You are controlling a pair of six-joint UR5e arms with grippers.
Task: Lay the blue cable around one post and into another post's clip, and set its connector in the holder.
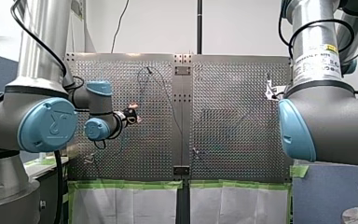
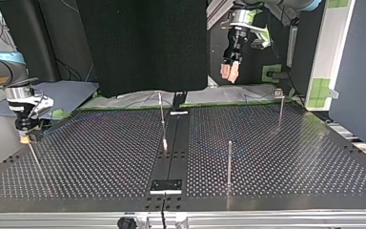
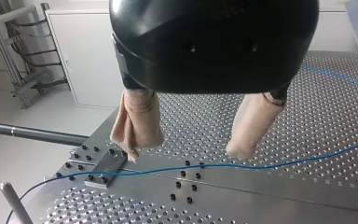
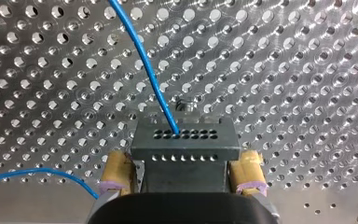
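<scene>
There are four upright posts, one blue cable, one connector and two grippers on or over the perforated table.

In the top view the near post stands bare, just right of the table's centre strip. Further back the middle post rises at the strip. The far post, with a small head on top, stands toward the view's right.

At the same view's left, my right gripper sits low over the table. Its wrist view shows the yellow pads clamped on both sides of the dark connector. The cable enters the connector's upper row of holes and runs ahead across the table, and a second stretch curves past beside the gripper.

Furthest back, my left gripper hangs high above the table's far edge. Its beige-padded fingers are spread apart with nothing between them. In its wrist view the cable lies on the table below the fingertips, apart from them
</scene>
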